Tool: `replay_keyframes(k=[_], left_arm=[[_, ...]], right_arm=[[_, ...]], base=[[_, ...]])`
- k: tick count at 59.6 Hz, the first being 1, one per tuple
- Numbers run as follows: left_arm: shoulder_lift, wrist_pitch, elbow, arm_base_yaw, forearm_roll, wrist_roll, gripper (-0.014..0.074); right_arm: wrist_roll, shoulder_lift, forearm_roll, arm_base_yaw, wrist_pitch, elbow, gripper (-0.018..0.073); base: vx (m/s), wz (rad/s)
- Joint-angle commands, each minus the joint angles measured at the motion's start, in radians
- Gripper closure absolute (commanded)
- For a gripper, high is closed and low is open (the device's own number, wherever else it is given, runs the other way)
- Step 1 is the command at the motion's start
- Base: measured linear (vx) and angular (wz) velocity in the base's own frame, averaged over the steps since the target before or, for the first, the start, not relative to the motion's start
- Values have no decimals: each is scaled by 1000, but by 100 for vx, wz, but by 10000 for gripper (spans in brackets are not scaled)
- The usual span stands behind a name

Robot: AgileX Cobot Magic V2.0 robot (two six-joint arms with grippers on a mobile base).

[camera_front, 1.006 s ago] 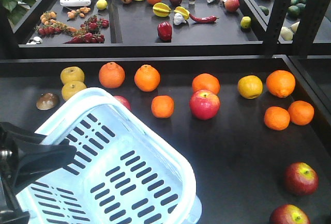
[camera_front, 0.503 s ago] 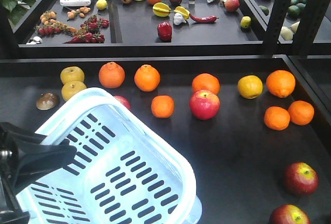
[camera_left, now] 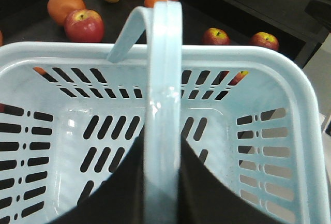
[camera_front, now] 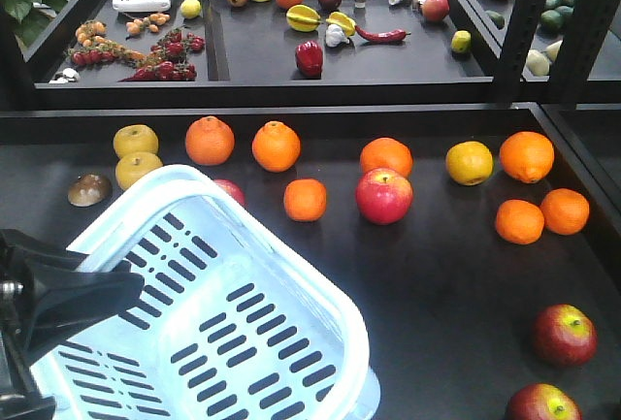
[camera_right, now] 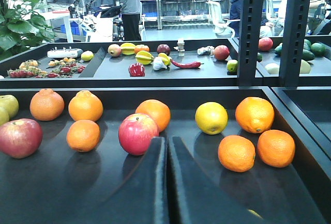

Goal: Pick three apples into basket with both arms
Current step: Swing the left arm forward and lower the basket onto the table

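The left gripper (camera_left: pixel 161 149) is clamping the raised swing handle (camera_left: pixel 164 79) of the pale blue basket (camera_front: pixel 320 294), with one dark finger showing on each side of the bar. The basket is sitting tilted at the near left of the front view and is holding nothing: only its slotted floor and walls are showing inside. The right gripper (camera_right: pixel 166 149) is hanging low over the dark tray (camera_right: pixel 77 182), its jaws pressed almost together and gripping nothing.

Two dark red apples (camera_front: pixel 565 335) are lying at the near right of the tray, well apart from the basket. The left wrist view is showing both of them beyond the basket's far rim. It is also showing a red-and-yellow patch (camera_left: pixel 239 75) through the wall slots, and I cannot tell what that is.

Farther back, a pinkish-red apple (camera_front: pixel 383 196) is resting just beside a small orange (camera_front: pixel 306 200). Behind them a row of larger oranges and a yellow citrus (camera_front: pixel 469 162) is lining the tray's back edge.

Beyond that, the rear trays (camera_front: pixel 262 51) are carrying starfruit, a red pepper (camera_front: pixel 309 57), a chili and cherry tomatoes. Only the right wrist view is reaching past them, to a person (camera_right: pixel 130 1) standing among shelving.
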Motion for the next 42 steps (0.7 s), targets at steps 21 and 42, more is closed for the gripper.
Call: replay_keyframes(k=[21,42], left_arm=[[-11,-123,-31,-4,-53,-3,602],[156,-199,-79,-4,-252,193,602]], right_arm=[[-2,-12,-2,-8,-72,14,567],[-2,-12,-2,-8,-72,14,567]], base=[[0,0],[0,0]])
